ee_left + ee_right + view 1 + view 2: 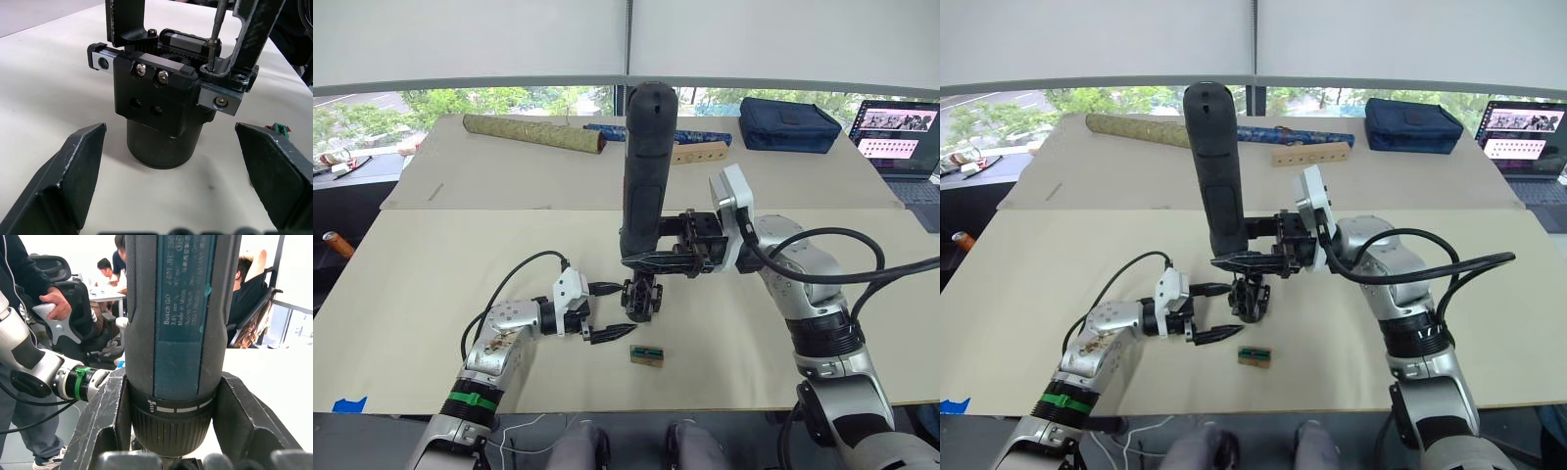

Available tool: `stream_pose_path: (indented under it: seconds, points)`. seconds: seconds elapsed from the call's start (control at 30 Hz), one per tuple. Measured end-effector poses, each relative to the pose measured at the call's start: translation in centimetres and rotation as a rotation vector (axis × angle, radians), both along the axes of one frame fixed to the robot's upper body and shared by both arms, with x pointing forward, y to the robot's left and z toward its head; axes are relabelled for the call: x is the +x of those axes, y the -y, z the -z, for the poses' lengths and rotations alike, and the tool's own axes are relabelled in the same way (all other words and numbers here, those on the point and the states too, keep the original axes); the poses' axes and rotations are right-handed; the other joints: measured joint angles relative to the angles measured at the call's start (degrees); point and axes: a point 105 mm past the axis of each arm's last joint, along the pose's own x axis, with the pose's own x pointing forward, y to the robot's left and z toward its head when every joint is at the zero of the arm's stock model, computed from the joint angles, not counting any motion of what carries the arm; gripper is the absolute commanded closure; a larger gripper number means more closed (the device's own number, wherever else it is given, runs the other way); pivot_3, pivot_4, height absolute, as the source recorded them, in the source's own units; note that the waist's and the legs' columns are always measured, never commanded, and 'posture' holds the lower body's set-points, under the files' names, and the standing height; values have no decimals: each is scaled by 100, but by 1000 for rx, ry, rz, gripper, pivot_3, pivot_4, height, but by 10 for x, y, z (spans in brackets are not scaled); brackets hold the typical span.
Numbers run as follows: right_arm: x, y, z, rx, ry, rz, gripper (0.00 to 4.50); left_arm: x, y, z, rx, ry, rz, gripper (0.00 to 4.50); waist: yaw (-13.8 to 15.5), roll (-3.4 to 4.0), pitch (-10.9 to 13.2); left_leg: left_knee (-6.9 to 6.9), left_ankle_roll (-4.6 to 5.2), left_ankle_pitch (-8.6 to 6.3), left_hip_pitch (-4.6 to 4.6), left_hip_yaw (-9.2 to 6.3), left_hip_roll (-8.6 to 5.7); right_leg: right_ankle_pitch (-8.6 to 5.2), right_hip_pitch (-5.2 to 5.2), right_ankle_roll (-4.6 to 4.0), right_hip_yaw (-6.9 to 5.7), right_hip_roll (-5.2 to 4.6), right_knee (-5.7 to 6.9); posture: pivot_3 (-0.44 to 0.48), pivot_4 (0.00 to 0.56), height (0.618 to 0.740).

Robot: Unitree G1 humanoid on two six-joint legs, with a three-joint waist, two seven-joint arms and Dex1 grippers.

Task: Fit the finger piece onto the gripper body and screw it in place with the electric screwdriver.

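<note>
The gripper body (641,299) stands on its round base on the beige table (431,294). In the left wrist view it (161,98) carries two upright black fingers. The finger piece (247,34) sits on the rail carriage. The metal bit (214,34) of the electric screwdriver (646,166) comes down onto a screw at that piece's foot. My right gripper (651,257) is shut on the screwdriver's lower barrel (176,333) and holds it upright over the body. My left gripper (607,313) is open, with one finger (73,171) on each side of the body, not touching it.
A small wooden block with a green top (647,355) lies just in front of the body. At the back lie a gold tube (533,134), a blue patterned tube (607,129), a drilled wooden bar (700,152), a navy bag (790,122) and a laptop (901,132). Several people (49,303) sit off to my left.
</note>
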Motion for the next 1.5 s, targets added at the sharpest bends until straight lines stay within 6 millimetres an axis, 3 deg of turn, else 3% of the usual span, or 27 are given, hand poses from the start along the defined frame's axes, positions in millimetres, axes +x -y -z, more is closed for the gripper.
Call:
stream_pose_path:
  seconds: [1.23,1.5]
  points:
    - [2,0,4,-14,6,8,2599,-1,8,2,-2,-3,12,0,1,0,0,0,0,0,-1,0,-1,0,0,0,0,0,-1,0,150,740]
    - [2,1,4,-14,4,6,2599,12,14,2,16,19,0,0,6,0,0,0,0,0,-2,0,-2,0,0,0,-1,0,0,0,150,740]
